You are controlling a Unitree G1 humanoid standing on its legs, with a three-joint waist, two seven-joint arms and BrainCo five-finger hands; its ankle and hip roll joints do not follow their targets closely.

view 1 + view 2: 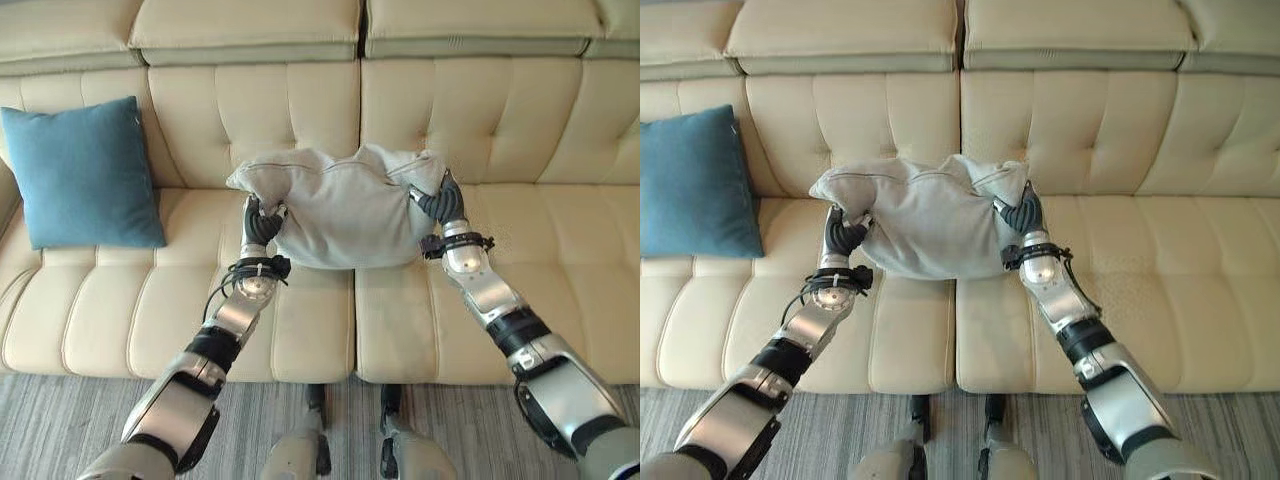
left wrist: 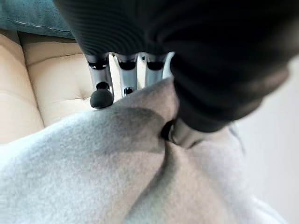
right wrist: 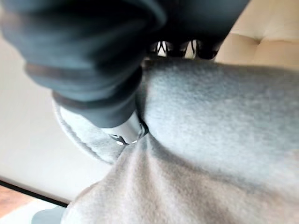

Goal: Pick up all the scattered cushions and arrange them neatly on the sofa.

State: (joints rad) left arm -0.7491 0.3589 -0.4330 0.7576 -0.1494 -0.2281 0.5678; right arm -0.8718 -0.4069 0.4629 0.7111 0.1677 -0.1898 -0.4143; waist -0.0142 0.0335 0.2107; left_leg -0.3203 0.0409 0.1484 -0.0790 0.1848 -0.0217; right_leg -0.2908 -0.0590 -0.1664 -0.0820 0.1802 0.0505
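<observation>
Holding a soft, fuzzy grey cushion (image 1: pixel 345 210) over the tufted cream leather sofa (image 1: pixel 500 120), we've got left hand (image 1: pixel 262 224) and right hand (image 1: pixel 440 203) pinching its bunched sides; a smooth square blue cushion (image 1: pixel 82 172) leans at the sofa's left.

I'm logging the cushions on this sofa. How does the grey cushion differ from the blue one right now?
The grey cushion is pinched at both ends by the left hand and the right hand; the blue cushion is untouched. The grey cushion is crumpled and sagging at the middle of the sofa, while the blue cushion stands smooth and square, leaning on the backrest at the robot's left end. Both are soft, plain-coloured cushions.
</observation>
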